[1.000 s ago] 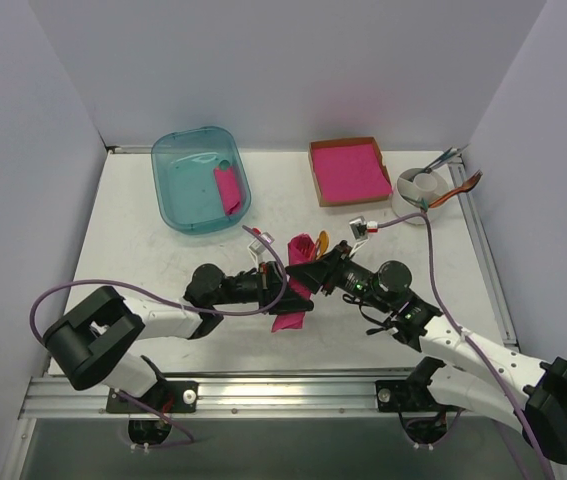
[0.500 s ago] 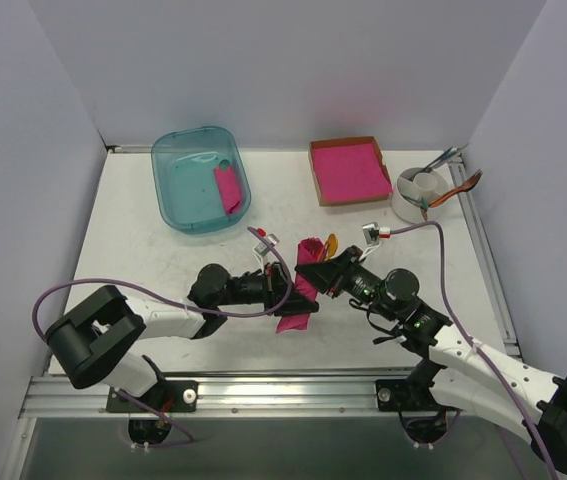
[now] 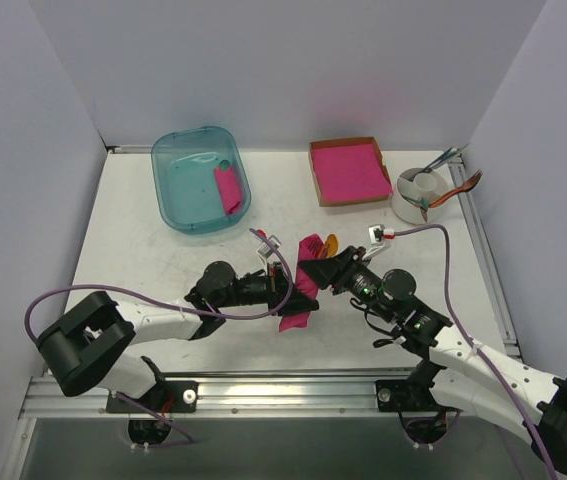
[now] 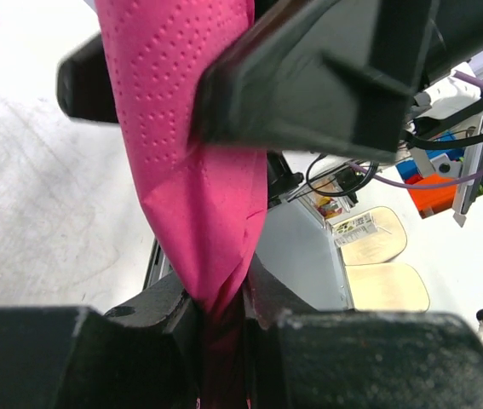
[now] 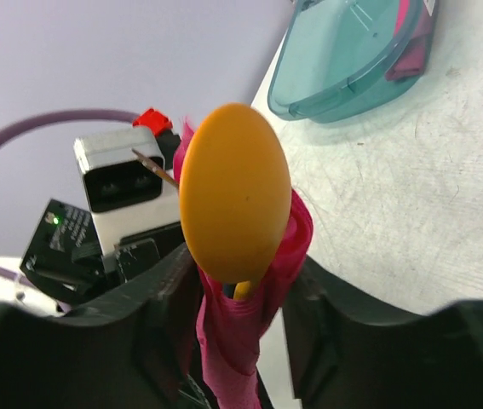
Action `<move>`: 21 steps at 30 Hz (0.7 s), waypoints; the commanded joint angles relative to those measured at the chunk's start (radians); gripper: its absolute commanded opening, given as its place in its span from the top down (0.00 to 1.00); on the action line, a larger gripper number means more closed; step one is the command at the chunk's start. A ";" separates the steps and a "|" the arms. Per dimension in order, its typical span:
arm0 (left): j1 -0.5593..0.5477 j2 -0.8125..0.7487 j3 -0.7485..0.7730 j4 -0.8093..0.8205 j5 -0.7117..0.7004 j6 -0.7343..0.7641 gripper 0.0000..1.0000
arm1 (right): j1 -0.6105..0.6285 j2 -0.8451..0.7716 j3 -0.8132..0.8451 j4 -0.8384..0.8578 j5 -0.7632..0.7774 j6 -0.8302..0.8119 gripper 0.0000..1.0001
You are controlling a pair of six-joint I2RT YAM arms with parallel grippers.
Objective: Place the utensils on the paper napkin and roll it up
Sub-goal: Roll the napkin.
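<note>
The magenta-pink paper napkin (image 3: 299,288) is rolled into a bundle held off the table between both grippers. The orange spoon's round bowl (image 5: 234,192) sticks out of the roll's far end; it also shows in the top view (image 3: 328,241). The fork is hidden. My left gripper (image 3: 285,288) is shut on the roll's lower part, the pink paper (image 4: 198,170) pinched between its jaws. My right gripper (image 3: 313,272) is partly open around the upper part of the roll (image 5: 250,332), just below the spoon bowl.
A teal tub (image 3: 199,178) holding a pink roll stands at the back left. A brown cardboard box with a stack of pink sheets (image 3: 348,170) stands at the back right. A white cup (image 3: 416,190) with teal and orange cutlery stands at the far right.
Both grippers have shifted a little to the right and away with the roll. The right arm has drawn in and tilted. Both holds stay the same.
</note>
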 commanded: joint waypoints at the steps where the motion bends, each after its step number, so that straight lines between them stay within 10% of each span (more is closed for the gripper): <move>1: -0.004 -0.028 0.033 -0.005 0.010 0.029 0.93 | -0.009 -0.019 0.020 0.050 0.076 -0.012 0.55; 11: 0.002 -0.011 0.059 0.051 0.046 -0.034 0.93 | -0.006 0.001 -0.044 0.169 -0.039 0.001 0.41; 21: 0.004 0.001 0.090 0.025 0.045 -0.031 0.93 | 0.025 0.021 -0.086 0.228 -0.033 0.017 0.53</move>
